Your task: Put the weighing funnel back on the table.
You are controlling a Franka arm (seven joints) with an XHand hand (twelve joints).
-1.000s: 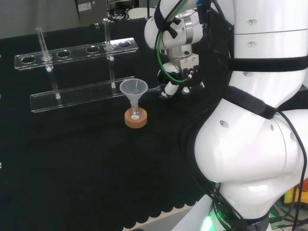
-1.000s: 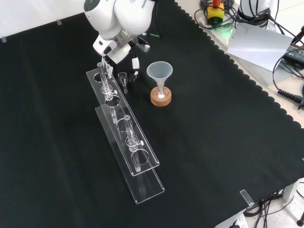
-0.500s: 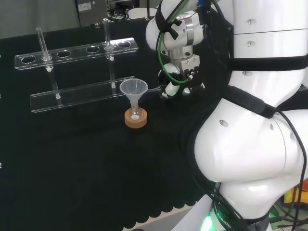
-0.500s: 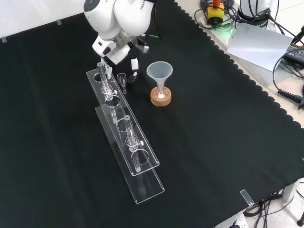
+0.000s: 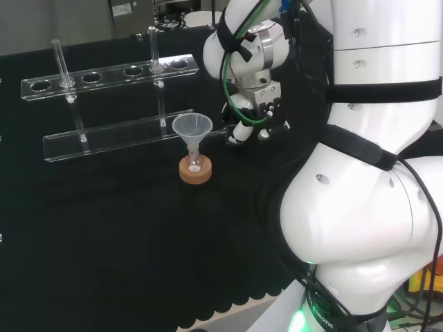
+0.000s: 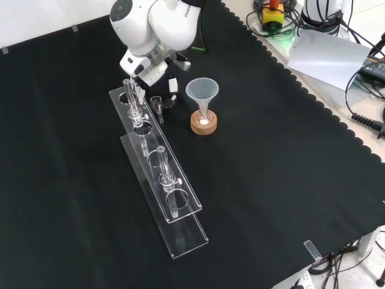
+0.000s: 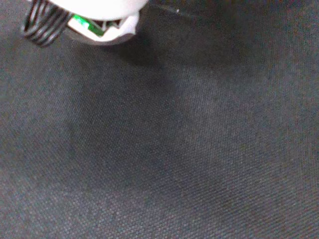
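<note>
In the front view the weighing funnel point(image 6: 157, 103), a small clear piece with a short stem, hangs just above the black cloth between the test tube rack point(image 6: 162, 180) and the big funnel point(image 6: 202, 90). The hand point(image 6: 171, 88) reaches down from under the white wrist, and its dark fingertips pinch the piece. In the head view the hand point(image 5: 242, 128) sits right of the big funnel point(image 5: 192, 126), with the clear weighing funnel point(image 5: 220, 129) pointing from its fingers toward that funnel. The wrist view looks at black cloth, with a blurred white part of the hand point(image 7: 99, 15).
The big funnel stands in a small flask on a cork ring point(image 6: 204, 123). The clear rack point(image 5: 104, 138) stands empty close to the hand. Open black cloth spreads toward the bench's scalloped edge point(image 6: 337, 114).
The hand and the weighing funnel have shifted a little: left in the head view, slightly lower in the front view. The wrist has turned a bit. The big funnel and rack have not moved.
</note>
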